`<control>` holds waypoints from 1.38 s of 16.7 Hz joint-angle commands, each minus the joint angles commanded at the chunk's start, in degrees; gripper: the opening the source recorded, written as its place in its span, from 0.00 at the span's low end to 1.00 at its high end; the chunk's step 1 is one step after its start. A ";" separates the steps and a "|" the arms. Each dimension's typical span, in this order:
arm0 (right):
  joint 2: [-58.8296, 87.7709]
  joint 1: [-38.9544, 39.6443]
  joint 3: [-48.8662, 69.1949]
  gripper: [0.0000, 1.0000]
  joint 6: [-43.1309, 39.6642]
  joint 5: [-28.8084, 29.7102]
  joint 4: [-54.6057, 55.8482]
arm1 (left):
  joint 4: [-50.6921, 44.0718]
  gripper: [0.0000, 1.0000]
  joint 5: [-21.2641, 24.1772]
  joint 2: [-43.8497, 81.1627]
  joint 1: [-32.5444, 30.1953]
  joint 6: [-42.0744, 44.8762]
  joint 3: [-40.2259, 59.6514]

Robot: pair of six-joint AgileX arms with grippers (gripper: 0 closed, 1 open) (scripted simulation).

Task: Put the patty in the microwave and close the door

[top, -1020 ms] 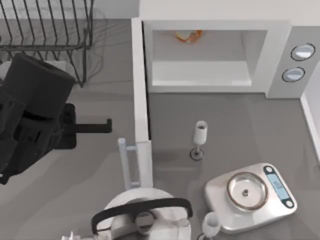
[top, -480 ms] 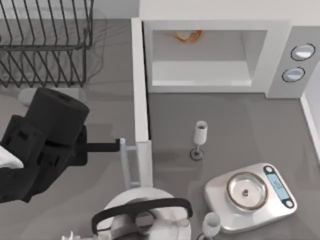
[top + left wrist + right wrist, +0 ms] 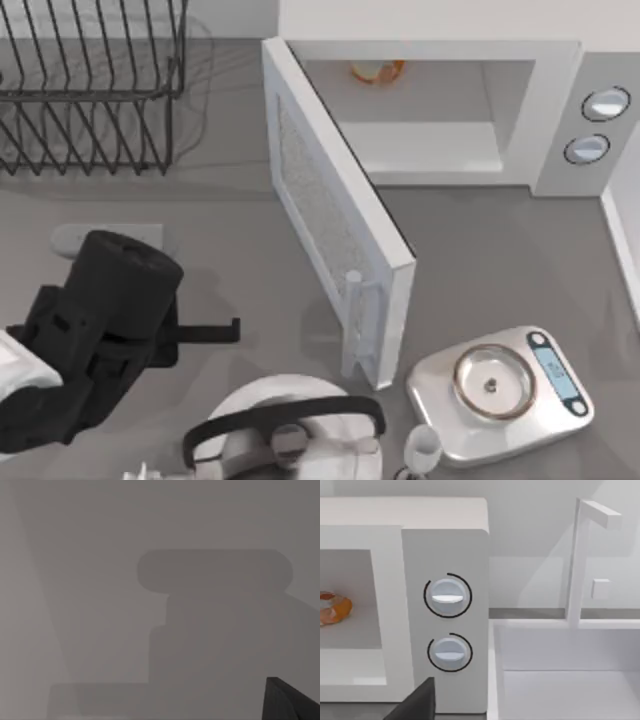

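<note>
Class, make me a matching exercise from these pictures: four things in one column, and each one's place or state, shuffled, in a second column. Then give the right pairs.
Things:
1. patty
2. door
3. kitchen scale
4. left gripper

Places or states:
A. partly swung shut
B. on the table, right of the door's free edge
C. inside the microwave
D. left of the door, apart from it

Pairs: 1-C, 2-A, 3-B, 4-D

Top overhead; right wrist faces microwave (image 3: 420, 610) front.

Rendered kitchen counter, white microwave (image 3: 560, 110), wire dish rack (image 3: 90, 90), silver kitchen scale (image 3: 500, 395), sink (image 3: 570, 670)
</note>
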 joint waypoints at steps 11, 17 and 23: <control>0.00 0.00 0.00 1.00 0.00 0.00 0.00 | -1.22 0.00 -6.46 8.11 -9.48 -8.61 10.41; 0.00 0.00 0.00 1.00 0.00 0.00 0.00 | -5.62 0.00 -9.91 17.12 -17.26 -15.60 16.25; 0.00 0.00 0.00 1.00 0.00 0.00 0.00 | -5.97 0.00 -10.01 17.71 -17.47 -16.06 16.38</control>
